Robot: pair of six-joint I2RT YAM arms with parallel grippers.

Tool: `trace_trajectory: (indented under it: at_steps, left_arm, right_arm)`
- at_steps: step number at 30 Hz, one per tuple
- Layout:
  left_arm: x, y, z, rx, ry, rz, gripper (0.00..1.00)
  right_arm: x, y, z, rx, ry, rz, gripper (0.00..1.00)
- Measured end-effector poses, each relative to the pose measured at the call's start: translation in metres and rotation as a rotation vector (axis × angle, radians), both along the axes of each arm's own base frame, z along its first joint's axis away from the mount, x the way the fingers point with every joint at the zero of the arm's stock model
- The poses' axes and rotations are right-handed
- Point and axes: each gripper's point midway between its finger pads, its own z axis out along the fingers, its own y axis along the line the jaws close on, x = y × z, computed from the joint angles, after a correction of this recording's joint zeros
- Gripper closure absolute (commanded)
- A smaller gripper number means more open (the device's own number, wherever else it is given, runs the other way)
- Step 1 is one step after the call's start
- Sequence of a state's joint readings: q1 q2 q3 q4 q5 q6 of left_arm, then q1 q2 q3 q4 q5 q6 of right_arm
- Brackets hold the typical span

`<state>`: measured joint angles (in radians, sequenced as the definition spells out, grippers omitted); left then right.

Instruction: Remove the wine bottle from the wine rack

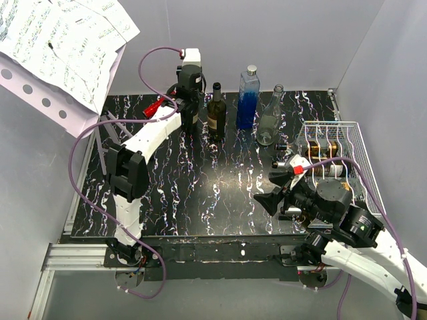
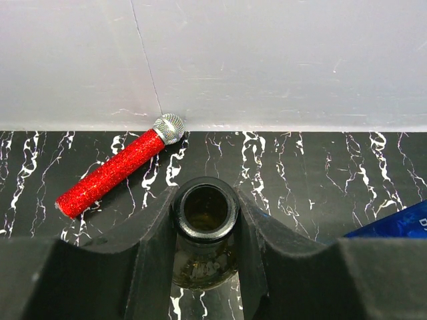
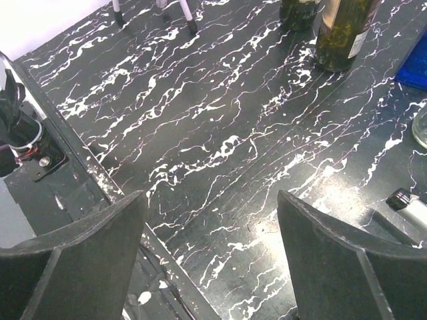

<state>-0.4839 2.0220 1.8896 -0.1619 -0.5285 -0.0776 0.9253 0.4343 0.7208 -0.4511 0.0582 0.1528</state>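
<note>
Left hand point(image 2: 205, 208) is clamped shut around the neck of an upright dark bottle point(image 2: 203, 267) on the bench point(image 1: 220, 193). Right hand point(image 3: 211, 220) hovers wide open, holding nothing, near the wine rack point(image 1: 357, 137).

Setting: we log a robot test cell — plain white panel walls point(image 1: 287, 40) boxing a black marbled surface point(image 1: 200, 193), aluminium rail point(image 1: 73, 257), two cabled arms point(image 1: 150, 137) bolted at its edge.

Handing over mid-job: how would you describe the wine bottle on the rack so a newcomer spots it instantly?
Look to the right edge of the table, where a white wire rack sits. The wine bottle lies on its side inside it, neck poking out leftward. The bottles outside the rack all stand upright near the back wall.
</note>
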Motion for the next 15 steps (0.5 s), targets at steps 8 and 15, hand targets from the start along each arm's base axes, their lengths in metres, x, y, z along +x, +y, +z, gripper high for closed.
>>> trace_trajectory:
  at_steps: [8,15]
  left_arm:
    - [0.0048,0.0076,-0.0009,-0.040,0.002,0.006,0.62]
    - [0.0068,0.0051,0.0035,-0.057,-0.012,-0.014,0.40]
  right_arm:
    - [0.0027,-0.0058,-0.0010,-0.003,-0.017,-0.027,0.13]
    - [0.0048,-0.0067,-0.0019,-0.014,-0.024,-0.035,0.12]
